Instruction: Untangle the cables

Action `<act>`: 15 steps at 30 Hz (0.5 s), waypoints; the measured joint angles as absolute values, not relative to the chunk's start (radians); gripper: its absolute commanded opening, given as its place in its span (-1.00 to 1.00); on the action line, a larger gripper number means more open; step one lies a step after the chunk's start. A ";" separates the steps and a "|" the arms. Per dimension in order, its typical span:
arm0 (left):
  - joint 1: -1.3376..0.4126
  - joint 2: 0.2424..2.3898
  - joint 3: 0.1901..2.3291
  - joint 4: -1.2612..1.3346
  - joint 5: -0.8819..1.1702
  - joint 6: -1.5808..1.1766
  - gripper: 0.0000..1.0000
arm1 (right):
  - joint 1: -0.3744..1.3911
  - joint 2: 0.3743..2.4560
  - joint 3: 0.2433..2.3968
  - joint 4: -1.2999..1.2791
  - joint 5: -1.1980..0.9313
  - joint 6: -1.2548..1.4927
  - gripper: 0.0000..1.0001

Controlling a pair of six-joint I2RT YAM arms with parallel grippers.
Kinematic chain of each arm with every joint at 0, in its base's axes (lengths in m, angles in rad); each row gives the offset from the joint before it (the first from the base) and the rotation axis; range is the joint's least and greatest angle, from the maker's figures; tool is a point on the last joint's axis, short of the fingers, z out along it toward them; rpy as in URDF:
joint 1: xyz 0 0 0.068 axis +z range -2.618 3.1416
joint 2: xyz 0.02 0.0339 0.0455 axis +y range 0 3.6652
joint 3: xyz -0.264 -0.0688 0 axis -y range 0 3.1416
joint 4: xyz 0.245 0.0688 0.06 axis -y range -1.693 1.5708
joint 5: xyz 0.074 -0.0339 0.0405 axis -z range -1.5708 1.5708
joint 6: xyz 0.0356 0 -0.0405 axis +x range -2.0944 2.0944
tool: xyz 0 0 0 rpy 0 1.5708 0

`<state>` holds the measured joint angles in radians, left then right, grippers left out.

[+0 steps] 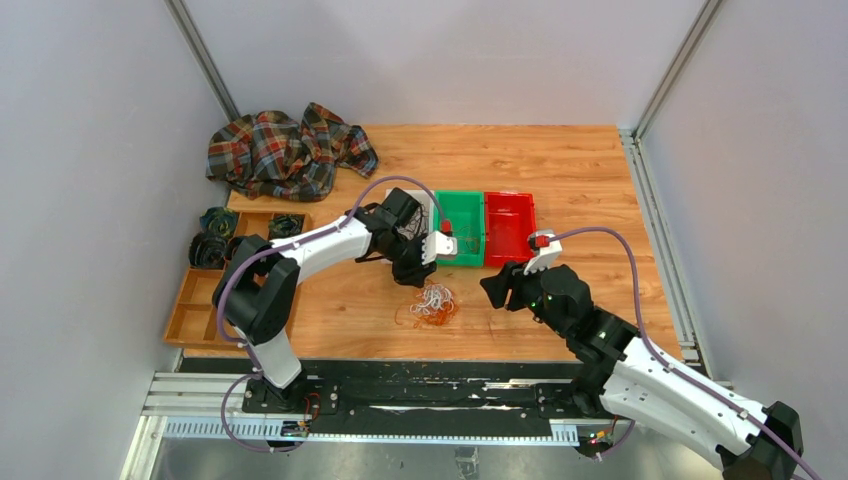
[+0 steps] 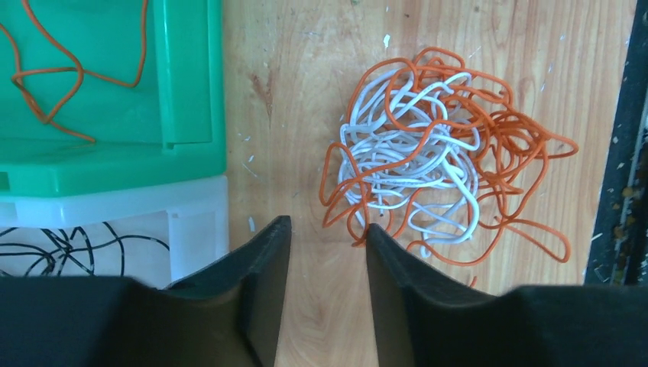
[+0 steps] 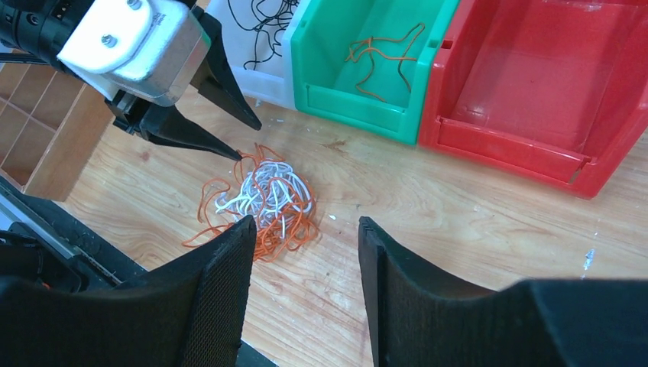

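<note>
The cables [image 1: 433,303] lie as a fist-sized tangle of orange and white wires on the wooden table, also in the left wrist view [image 2: 435,153] and the right wrist view [image 3: 264,199]. My left gripper [image 1: 418,277] [image 2: 328,223] is open and empty, just behind the bundle, with one fingertip [image 2: 372,229] at an outer orange loop. It also shows in the right wrist view [image 3: 248,141]. My right gripper [image 1: 493,290] [image 3: 306,222] is open and empty, to the right of the bundle and apart from it. One orange wire [image 3: 382,53] lies in the green bin [image 1: 460,225]. Black wires [image 2: 61,248] lie in a white bin [image 2: 115,206].
A red bin [image 1: 508,228] stands right of the green one and holds no wires. A wooden compartment tray [image 1: 215,290] with dark coiled rolls [image 1: 215,245] is at the left. A plaid cloth [image 1: 285,150] lies at the back left. A black rail [image 1: 420,370] runs along the near edge.
</note>
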<state>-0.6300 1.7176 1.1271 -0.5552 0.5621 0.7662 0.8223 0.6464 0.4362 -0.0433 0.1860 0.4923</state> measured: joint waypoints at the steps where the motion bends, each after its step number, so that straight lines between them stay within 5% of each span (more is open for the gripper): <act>1: -0.630 1.718 1.129 -0.554 0.566 0.767 -0.42 | 0.822 0.647 0.436 -0.043 0.186 0.491 0.04; 4: -0.630 1.718 1.132 -0.562 0.581 0.774 -0.74 | 0.820 0.656 0.437 -0.045 0.187 0.486 0.11; 15: -0.630 1.641 1.157 -0.658 0.598 0.740 -0.83 | 0.759 0.717 0.501 -0.075 0.192 0.458 0.34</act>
